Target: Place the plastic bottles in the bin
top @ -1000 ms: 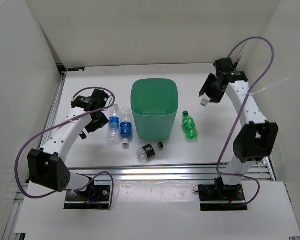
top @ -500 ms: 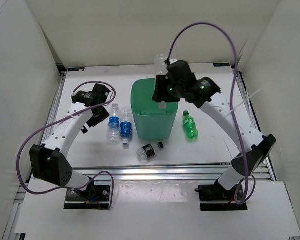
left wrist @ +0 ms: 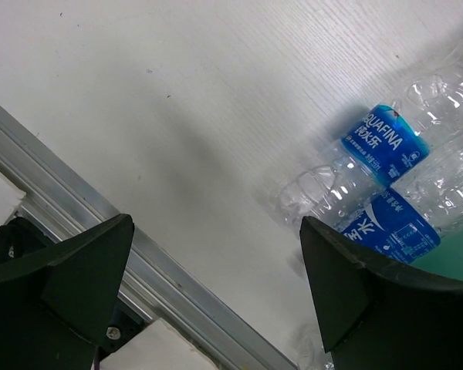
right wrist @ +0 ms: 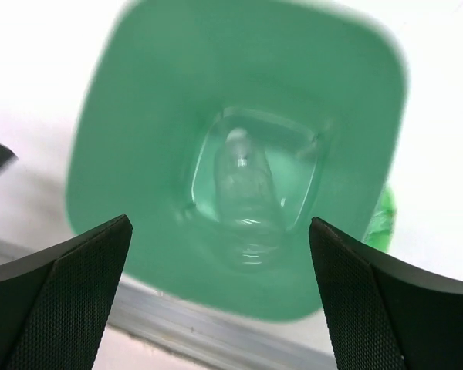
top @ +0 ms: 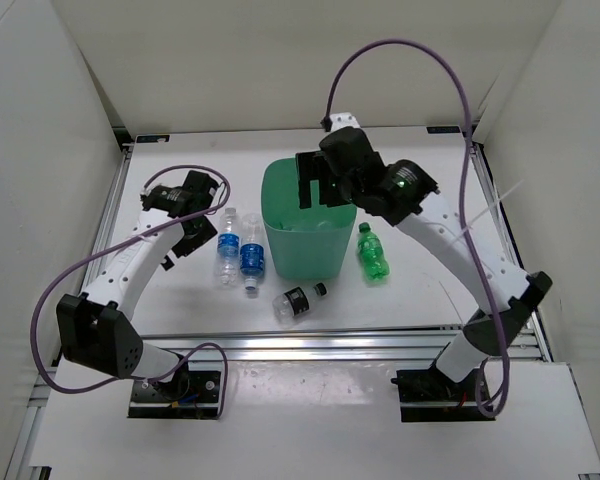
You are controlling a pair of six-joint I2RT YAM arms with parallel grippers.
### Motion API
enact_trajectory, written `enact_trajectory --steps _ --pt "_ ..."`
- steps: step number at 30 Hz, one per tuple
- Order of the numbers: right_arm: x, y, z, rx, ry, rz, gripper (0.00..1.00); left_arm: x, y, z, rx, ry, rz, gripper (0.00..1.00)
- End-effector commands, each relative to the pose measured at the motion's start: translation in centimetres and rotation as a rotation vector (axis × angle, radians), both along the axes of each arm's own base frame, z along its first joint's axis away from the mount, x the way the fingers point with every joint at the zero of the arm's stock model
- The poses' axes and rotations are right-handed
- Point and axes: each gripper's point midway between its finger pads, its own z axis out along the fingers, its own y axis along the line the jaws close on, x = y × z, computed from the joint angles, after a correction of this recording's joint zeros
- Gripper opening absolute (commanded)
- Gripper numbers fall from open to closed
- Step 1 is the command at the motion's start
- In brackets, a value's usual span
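Smooth green rounded-square bin, clear plastic bottle inside — left jaws, right jaws both agape.

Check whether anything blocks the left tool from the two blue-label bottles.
Nothing visible does. The left tool hangs open over the table, and the blue-label bottles lie side by side just past its fingers, next to the bin.

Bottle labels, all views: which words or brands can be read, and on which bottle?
"AQUAFINA": blue label of the upper clear bottle, left wrist view.
Blue label of the lower clear bottle: white lettering, only partly visible, unreadable.
Labels of the short bottle and the green bottle, top view: too small to read.
Right wrist view: no text.
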Motion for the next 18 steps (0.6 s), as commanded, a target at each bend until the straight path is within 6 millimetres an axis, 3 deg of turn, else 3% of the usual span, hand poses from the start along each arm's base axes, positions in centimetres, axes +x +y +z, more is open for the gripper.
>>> enact_trajectory --steps 1,4,7,8,11,14,18 --pt "0.0 -4.7 9.6 0.076 -0.267 -0.134 0.99 0.7 0.3 0.7 0.002 -0.063 -0.001 1.0" --pt "0.1 -7.4 9.1 0.034 -0.278 -0.206 0.99 2.7 -1.2 -0.2 -0.04 -0.097 -0.089 1.0" --pt "-0.8 -8.0 7.9 0.002 -0.228 -0.178 0.99 4.6 -3.3 -1.5 -0.095 -0.095 -0.24 1.0" --pt "-1.2 -7.9 8.1 0.009 -0.216 -0.158 0.99 6.1 -5.1 -2.1 -0.168 -0.152 -0.304 1.0" --pt "-2.2 -8.9 8.7 0.0 -0.197 -0.162 0.99 8.0 -7.6 -2.0 -0.244 -0.263 -0.451 1.0" --pt "-2.7 -9.5 9.6 0.0 -0.217 -0.152 0.99 8.9 -8.3 -3.5 -0.242 -0.235 -0.514 1.0" --pt "-2.5 -10.5 10.4 -0.024 -0.243 -0.149 0.99 9.3 -8.4 -7.6 -0.221 -0.132 -0.533 1.0"
